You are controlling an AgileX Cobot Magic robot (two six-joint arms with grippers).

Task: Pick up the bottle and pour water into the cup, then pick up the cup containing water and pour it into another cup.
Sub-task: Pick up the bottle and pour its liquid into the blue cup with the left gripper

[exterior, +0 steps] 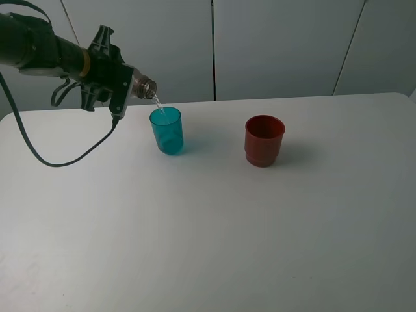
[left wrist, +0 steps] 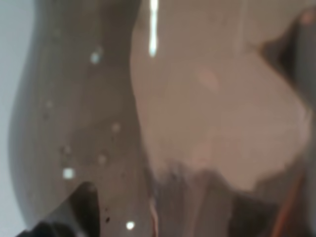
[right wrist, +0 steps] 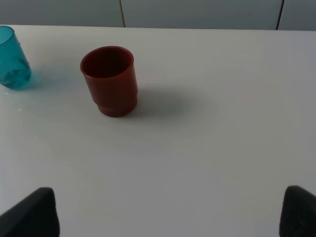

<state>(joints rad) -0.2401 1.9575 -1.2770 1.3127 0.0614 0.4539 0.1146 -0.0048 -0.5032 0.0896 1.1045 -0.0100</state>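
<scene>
My left gripper is shut on the grey-brown bottle, which lies almost level at the left of the exterior high view. The bottle's open neck points right, just above the teal cup. A thin stream of water falls from the neck into that cup. In the left wrist view the bottle fills the frame, blurred. The red cup stands upright to the right of the teal one. The right wrist view shows the red cup and the teal cup far ahead of my open right gripper.
Both cups stand on a white table. A black cable hangs from the left arm and loops over the table's left part. Grey wall panels run behind the far edge.
</scene>
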